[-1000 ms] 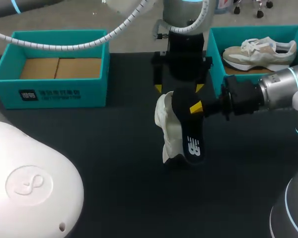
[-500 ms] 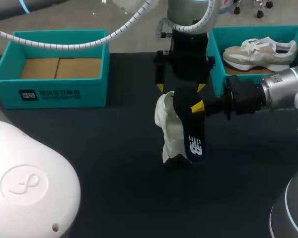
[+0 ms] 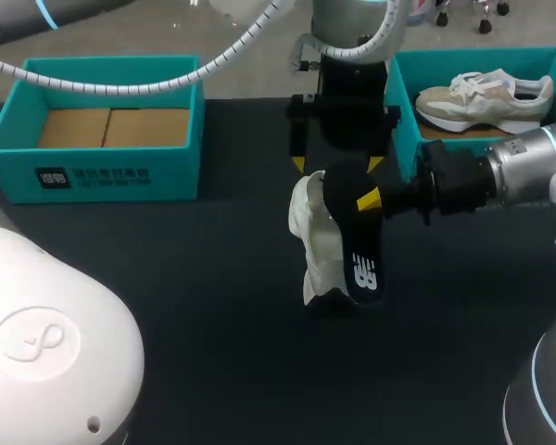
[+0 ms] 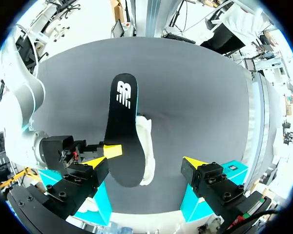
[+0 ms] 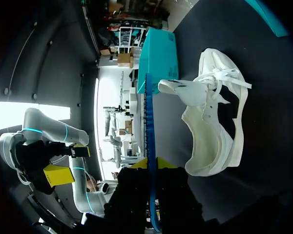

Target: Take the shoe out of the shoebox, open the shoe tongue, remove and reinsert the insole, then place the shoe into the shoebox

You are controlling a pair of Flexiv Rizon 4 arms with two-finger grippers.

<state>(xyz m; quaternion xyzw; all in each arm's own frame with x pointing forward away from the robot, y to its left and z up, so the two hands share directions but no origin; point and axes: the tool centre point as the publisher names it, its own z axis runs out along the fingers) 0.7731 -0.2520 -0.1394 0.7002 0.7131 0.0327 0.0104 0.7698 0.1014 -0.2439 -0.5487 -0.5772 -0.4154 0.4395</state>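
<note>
A white shoe (image 3: 313, 243) rests on the black table, heel end to the front. Against its right side my right gripper (image 3: 366, 199) is shut on a black insole (image 3: 357, 255), whose heel end also points to the front. My left gripper (image 3: 334, 165) hovers open just behind and above both and touches neither. The left wrist view looks down on the insole (image 4: 122, 126) and shoe (image 4: 147, 146) between the wide-open left gripper (image 4: 145, 162). In the right wrist view the insole (image 5: 149, 136) is edge-on in the right gripper (image 5: 151, 168), and the shoe (image 5: 215, 126) lies beside it with its laces loose.
A teal shoebox (image 3: 403, 102) at the back right holds a second beige shoe (image 3: 486, 97). Another teal box (image 3: 93, 167) at the back left shows only a cardboard floor. Bare black tabletop (image 3: 213, 278) lies in front of and left of the shoe.
My left gripper has shifted slightly to the right, and the right gripper and insole have moved a touch with it. Only the white arm link at the front left has moved in the last half second.
</note>
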